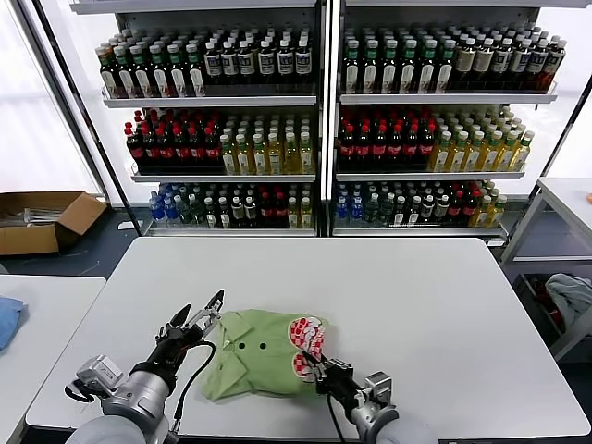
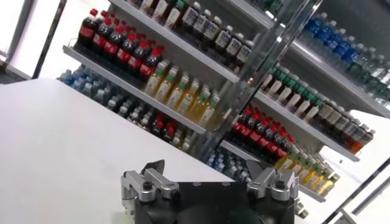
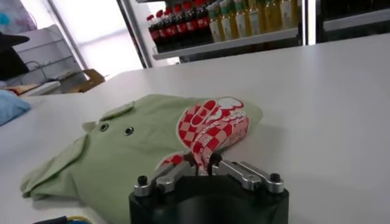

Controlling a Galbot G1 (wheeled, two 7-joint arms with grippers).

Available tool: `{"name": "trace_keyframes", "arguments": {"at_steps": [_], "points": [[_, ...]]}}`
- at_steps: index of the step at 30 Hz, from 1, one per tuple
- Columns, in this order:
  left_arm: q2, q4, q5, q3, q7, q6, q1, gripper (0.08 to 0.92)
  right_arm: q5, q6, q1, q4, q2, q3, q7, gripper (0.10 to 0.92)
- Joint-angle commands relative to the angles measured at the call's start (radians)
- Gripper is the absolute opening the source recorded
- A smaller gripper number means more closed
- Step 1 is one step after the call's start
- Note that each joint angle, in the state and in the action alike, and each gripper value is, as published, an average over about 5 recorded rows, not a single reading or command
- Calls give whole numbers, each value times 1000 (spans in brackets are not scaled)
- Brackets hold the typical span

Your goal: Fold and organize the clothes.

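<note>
Soft light-green collared polo shirt (image 1: 261,356) with red-and-white checkered print: lies folded on the white counter (image 1: 416,305), near edge, centre. Right gripper (image 1: 315,366): pinched narrow on the shirt's near checkered edge (seen from its wrist). Left gripper (image 1: 197,319): spread wide, holding nothing, raised just left of the shirt.

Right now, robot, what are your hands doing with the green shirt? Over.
Left gripper open, just off the shirt's left edge. Right gripper pinching the green polo at its checkered print. Nothing in the way.
</note>
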Motion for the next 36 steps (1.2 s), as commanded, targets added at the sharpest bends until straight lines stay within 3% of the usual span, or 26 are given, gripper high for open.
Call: {"name": "trace_keyframes", "arguments": {"at_steps": [1, 11, 14, 25, 36], "points": [[1, -6, -6, -22, 3, 0, 8, 823, -25, -11, -128, 130, -186, 224, -88, 166], [-9, 6, 17, 2, 5, -1, 4, 823, -120, 3, -198, 135, -217, 325, -122, 162], [-8, 5, 16, -3, 5, -1, 6, 823, -125, 20, -210, 160, -186, 347, -119, 200], [-4, 1, 18, -9, 9, -3, 18, 823, -157, 75, -157, 202, -46, 235, 18, 512], [-5, -5, 25, -22, 14, -4, 39, 823, -147, 20, 2, -100, 54, 36, 98, 799]]}}
